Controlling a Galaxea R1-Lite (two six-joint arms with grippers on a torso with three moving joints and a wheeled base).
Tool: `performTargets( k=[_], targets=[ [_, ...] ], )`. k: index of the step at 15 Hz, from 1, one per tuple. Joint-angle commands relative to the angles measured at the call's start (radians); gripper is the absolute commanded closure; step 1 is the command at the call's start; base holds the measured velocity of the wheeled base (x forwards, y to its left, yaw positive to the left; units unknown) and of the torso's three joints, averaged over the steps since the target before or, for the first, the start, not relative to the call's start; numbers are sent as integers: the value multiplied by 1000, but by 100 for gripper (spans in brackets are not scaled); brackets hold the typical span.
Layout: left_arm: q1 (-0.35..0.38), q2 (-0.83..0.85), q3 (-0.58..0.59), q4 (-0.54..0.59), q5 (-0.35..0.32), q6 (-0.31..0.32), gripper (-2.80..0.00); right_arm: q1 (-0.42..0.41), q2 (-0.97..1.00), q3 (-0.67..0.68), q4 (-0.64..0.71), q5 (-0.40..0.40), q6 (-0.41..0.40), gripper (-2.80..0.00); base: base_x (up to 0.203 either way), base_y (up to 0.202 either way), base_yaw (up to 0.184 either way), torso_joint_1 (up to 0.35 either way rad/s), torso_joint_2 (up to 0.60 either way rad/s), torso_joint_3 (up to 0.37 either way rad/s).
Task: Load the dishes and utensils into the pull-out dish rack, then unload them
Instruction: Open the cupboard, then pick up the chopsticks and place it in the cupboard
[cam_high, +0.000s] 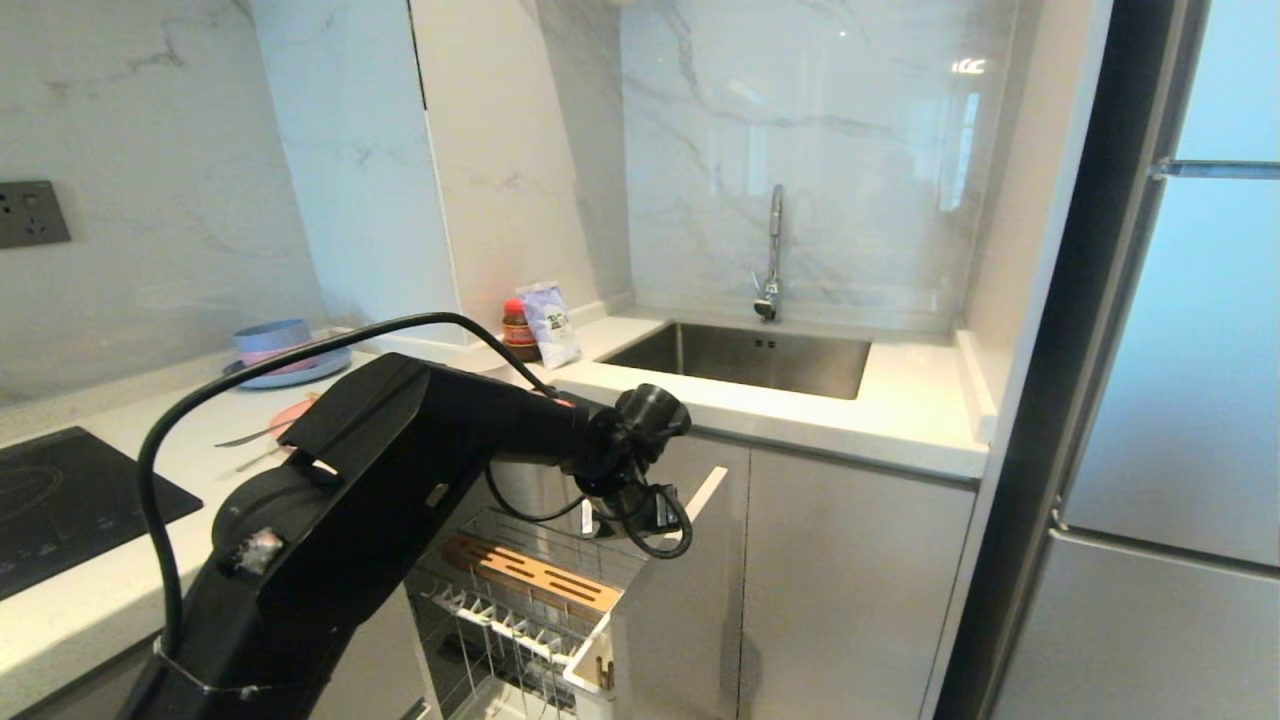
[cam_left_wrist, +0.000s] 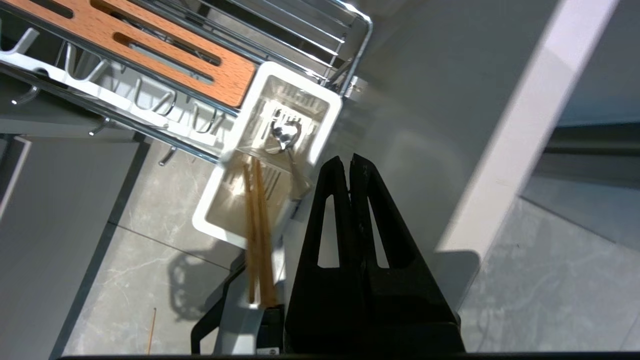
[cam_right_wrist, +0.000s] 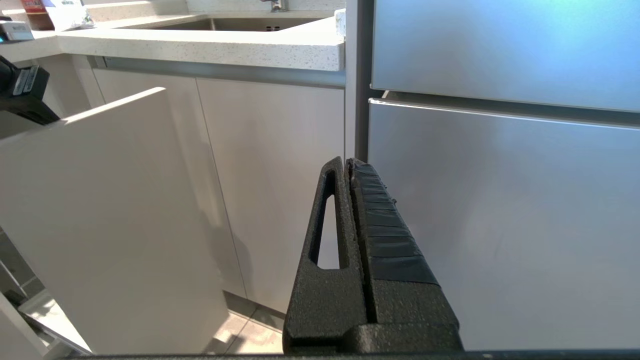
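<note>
Pulled out below the counter: dish rack (cam_high: 520, 600), wooden strip on top, white cutlery holder (cam_left_wrist: 272, 150) at its front corner. Inside that holder, upright: chopsticks (cam_left_wrist: 257, 225) and spoon (cam_left_wrist: 287, 145). Just beside and above, left gripper (cam_left_wrist: 349, 161), clenched on nothing. Right gripper (cam_right_wrist: 348, 164) likewise clenched, parked near the fridge. Probably unloading utensils next: opening, then descending onto one handle.

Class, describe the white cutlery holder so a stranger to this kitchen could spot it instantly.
Find the pull-out dish rack drawn from the cabinet below the countertop. At the corner next to its slotted wooden strip sits the cutlery holder. It alone is a white plastic box, holding wooden chopsticks and a metal utensil.
</note>
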Motion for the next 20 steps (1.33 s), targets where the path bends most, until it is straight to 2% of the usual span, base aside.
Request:
performTargets(
  k=[1,6,12,15,20],
  targets=[
    [-27,-10,17,0,-7,-4,0,1,-2,2,0,0,0,0,0,0,0,0,0,0],
    [-85,-9,46,0,-15,-10,0,1,-2,2,0,0,0,0,0,0,0,0,0,0],
    [-87,-37,53,1,-17,-10,0,0,-2,2,0,0,0,0,0,0,0,0,0,0],
    [-70,-54,52,0,-1,-11,0,1,-2,2,0,0,0,0,0,0,0,0,0,0],
    [5,-121,42,-1,77,3,0,1,-2,2,0,0,0,0,0,0,0,0,0,0]
  ],
)
